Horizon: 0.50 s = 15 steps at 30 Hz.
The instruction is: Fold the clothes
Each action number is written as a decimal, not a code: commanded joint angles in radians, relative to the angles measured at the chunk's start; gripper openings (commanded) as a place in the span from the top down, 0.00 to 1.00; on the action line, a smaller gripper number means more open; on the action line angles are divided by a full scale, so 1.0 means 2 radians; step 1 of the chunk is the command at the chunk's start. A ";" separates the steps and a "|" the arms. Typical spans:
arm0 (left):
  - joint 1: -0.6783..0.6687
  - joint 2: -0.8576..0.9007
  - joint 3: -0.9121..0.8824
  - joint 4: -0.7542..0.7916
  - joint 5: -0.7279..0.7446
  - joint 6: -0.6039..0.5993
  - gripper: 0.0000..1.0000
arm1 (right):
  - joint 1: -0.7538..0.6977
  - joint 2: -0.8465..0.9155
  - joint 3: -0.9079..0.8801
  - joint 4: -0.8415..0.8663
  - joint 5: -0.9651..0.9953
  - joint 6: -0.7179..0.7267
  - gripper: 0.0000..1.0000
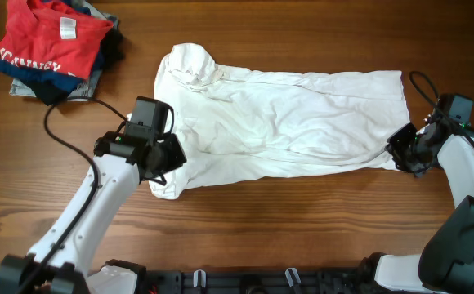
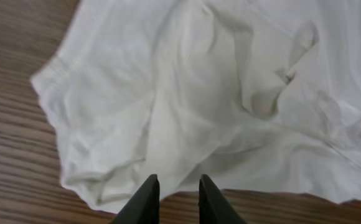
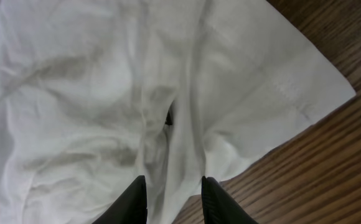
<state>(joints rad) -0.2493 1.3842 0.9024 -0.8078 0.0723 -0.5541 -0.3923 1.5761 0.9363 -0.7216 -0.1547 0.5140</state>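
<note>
Shirt [image 1: 286, 122] lay spread on the table [image 1: 245, 237], stretched crosswise between the two arms, with the collar end toward the left arm's side and the hem end toward the right arm's. A stack of other garments [image 1: 53, 49] sat at the far left corner of the table, behind the left arm and apart from the shirt. Left gripper [image 1: 167, 167] stood over the shirt's near left corner, the cloth edge lying below its fingers [image 2: 146, 199]. Right gripper [image 1: 398, 151] stood at the near right corner, a raised fold running between its fingers [image 3: 134, 202].
</note>
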 commanded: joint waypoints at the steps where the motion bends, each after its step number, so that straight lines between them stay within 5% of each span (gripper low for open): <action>1: -0.009 0.037 -0.006 0.006 0.077 0.023 0.82 | -0.002 -0.003 0.009 0.000 0.018 -0.007 0.73; 15: -0.002 0.209 -0.006 0.041 0.026 0.026 0.87 | -0.011 0.039 0.009 0.013 0.060 0.022 0.76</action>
<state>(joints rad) -0.2687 1.7245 0.9127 -0.7258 0.1890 -0.5228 -0.4061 1.6394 0.9363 -0.6952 -0.0795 0.5446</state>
